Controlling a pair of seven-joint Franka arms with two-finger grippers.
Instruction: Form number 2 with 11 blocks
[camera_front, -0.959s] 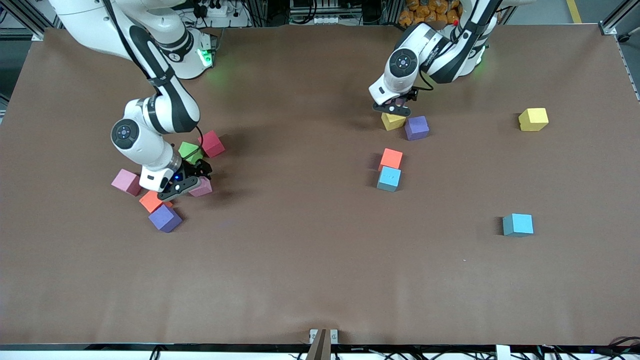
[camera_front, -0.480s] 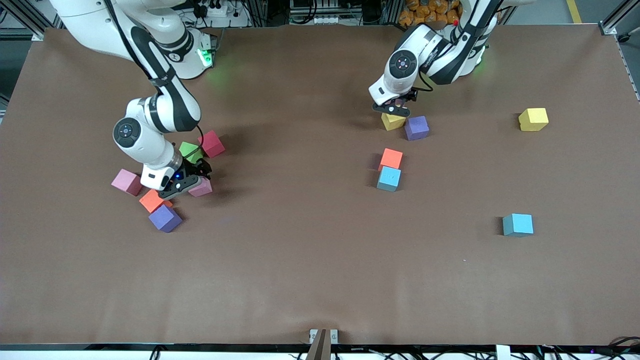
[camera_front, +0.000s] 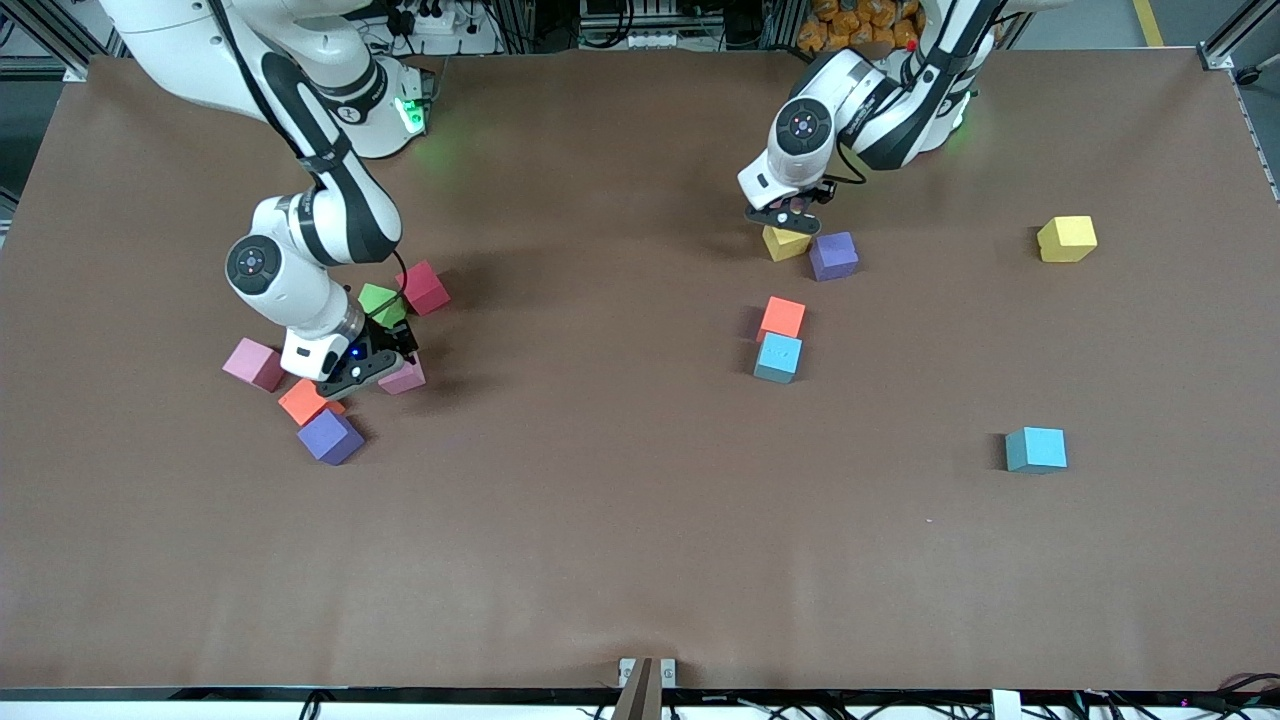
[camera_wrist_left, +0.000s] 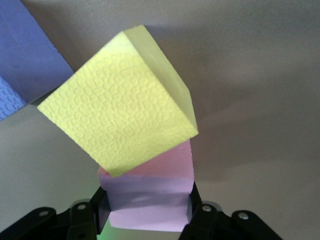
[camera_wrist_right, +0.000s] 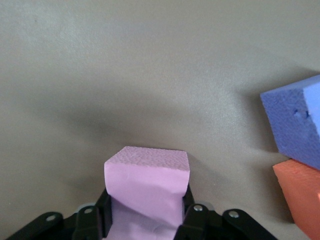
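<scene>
In the front view the right gripper (camera_front: 372, 368) sits low at the table toward the right arm's end, with a pink block (camera_front: 404, 377) at its three o'clock, an orange block (camera_front: 304, 401) at eight, a purple block (camera_front: 329, 436) at seven and the green cube (camera_front: 381, 303) at twelve. The left gripper (camera_front: 790, 212) is down over a yellow block (camera_front: 786, 243) at its six o'clock, and a second purple block (camera_front: 833, 255) lies at four. In this view I cannot tell what the left fingers carry. The left wrist view settles it: the left gripper (camera_wrist_left: 146, 206) pinches a second pink block (camera_wrist_left: 150, 175) between its fingers (camera_wrist_left: 100, 210), and the yellow block (camera_wrist_left: 117, 117) presses tilted against that block's outer end. In the right wrist view the right gripper (camera_wrist_right: 146, 215) squeezes the pink block (camera_wrist_right: 147, 192) so hard that its sides dent, with the purple block (camera_wrist_right: 295, 120) and orange block (camera_wrist_right: 300, 195) near, apart from it.
</scene>
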